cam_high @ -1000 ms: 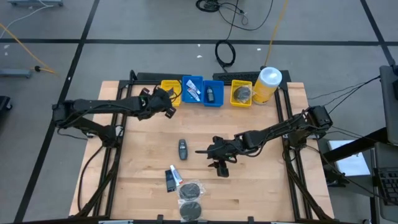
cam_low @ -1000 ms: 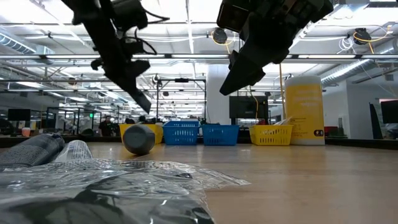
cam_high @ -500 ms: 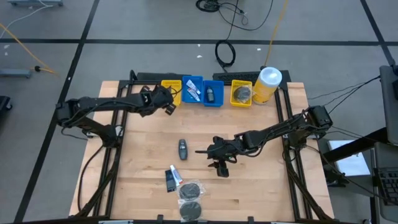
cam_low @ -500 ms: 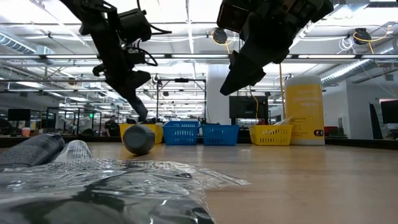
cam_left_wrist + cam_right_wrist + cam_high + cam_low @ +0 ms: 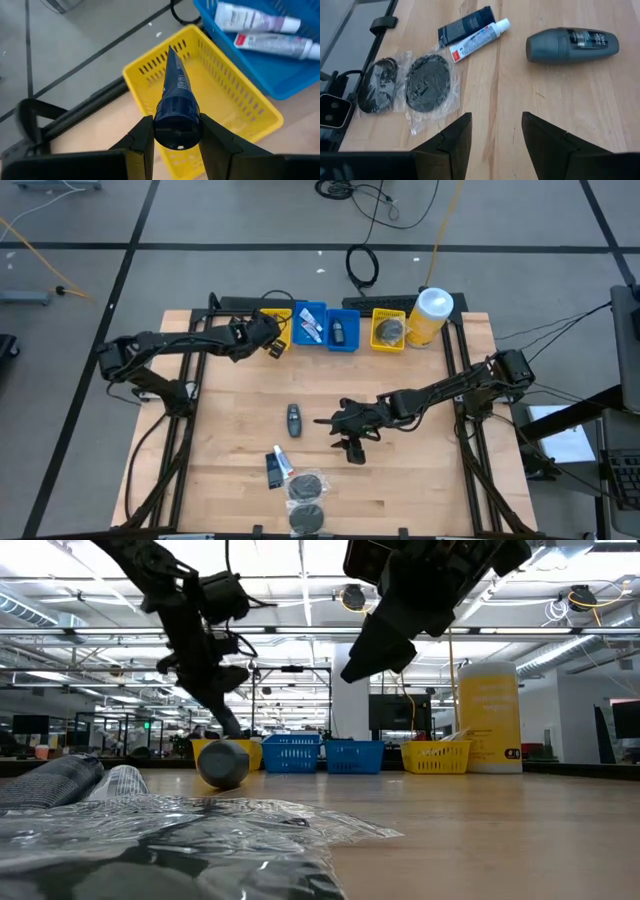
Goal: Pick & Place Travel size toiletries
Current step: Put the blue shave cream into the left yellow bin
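My left gripper (image 5: 176,131) is shut on a dark blue tube (image 5: 176,90) and hangs over the left yellow bin (image 5: 210,95) at the table's far edge; the high view shows it there (image 5: 268,340). My right gripper (image 5: 492,132) stands open above the table's middle (image 5: 335,423) with nothing between its fingers. Below and ahead of it a dark grey bottle (image 5: 572,45) lies on its side. A white printed tube (image 5: 480,39), a dark packet (image 5: 465,24) and two wrapped mesh puffs (image 5: 427,82) (image 5: 377,92) lie flat. My left gripper pinches the dark blue tube at its round cap end (image 5: 176,112) between the two fingers (image 5: 142,140). The fingers slant down toward the far edge, and the tube runs on along them, its flat end pointing away. The tube is lifted clear above the yellow bin.
Along the far edge stand a blue bin (image 5: 309,323) with white tubes, a second blue bin (image 5: 342,332) with a dark bottle, a yellow bin (image 5: 388,328) with a puff, and a big yellow canister (image 5: 430,315). Bare wood lies right of the right arm.
My left gripper has carried the dark blue tube toward the far edge and a little down, ending over the left yellow bin. The tube stays in the same hold.
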Tool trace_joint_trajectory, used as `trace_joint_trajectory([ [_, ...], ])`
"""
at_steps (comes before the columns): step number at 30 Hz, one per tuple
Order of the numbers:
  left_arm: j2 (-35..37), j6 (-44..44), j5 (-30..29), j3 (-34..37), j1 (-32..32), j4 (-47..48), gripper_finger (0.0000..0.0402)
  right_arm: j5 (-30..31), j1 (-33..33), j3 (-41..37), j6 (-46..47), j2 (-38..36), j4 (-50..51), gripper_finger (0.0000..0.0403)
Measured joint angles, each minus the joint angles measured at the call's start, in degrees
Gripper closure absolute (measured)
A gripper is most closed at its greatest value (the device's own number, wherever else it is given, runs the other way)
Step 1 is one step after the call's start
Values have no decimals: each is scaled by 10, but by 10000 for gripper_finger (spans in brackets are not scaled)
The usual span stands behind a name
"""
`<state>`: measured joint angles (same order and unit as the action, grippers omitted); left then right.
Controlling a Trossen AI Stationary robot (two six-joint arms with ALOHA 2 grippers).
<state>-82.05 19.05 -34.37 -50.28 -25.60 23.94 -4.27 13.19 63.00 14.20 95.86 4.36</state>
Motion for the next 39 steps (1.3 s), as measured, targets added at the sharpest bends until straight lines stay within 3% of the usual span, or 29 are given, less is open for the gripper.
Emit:
trace_joint_trajectory([
  [4,-27,-6,-1,0,-3,-29,287,0,0,0,-1,0,1,238],
  [11,-46,-10,24,0,-6,-45,193,0,0,0,-5,0,2,238],
  [15,-46,-9,19,0,-6,-46,167,0,0,0,-16,0,2,238],
  [23,-33,-27,41,0,-1,-44,174,0,0,0,-15,0,2,238],
  [27,-1,-26,111,0,12,-26,186,0,0,0,-15,0,3,238],
  [33,61,30,226,0,58,49,201,0,-1,0,-16,0,4,238],
  [39,99,129,242,0,140,120,220,0,-1,0,-20,0,4,238],
])
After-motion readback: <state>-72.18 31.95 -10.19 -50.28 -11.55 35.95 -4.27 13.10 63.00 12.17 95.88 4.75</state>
